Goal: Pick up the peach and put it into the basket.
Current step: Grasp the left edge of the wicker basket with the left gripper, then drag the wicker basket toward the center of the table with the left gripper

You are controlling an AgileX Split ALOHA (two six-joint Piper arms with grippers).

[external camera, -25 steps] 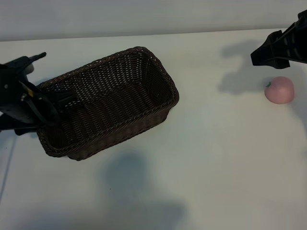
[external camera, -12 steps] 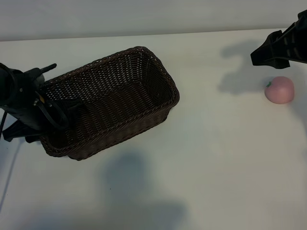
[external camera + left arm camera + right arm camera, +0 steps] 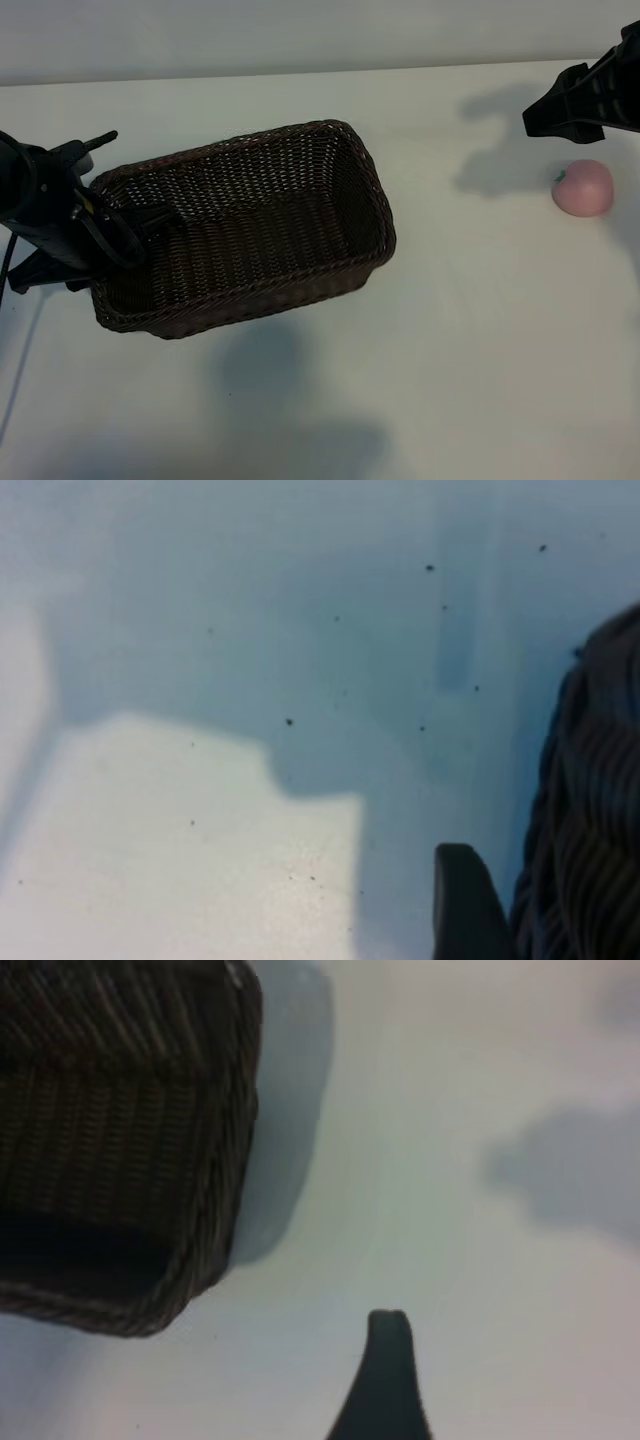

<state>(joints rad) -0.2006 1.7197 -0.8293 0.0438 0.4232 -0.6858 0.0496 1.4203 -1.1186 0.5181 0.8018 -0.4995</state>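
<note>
The basket (image 3: 245,225) has swung round toward the peach (image 3: 584,187) — the left gripper (image 3: 105,225) clamped on its near-end rim. The peach lies untouched on the table (image 3: 450,350), just below the parked right gripper (image 3: 580,100), its jaws wide.

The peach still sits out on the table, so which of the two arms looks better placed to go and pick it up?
The right arm, probably. Its right gripper hangs just above the peach at the table's right side, while the left gripper is far off at the basket, at its left end.
</note>
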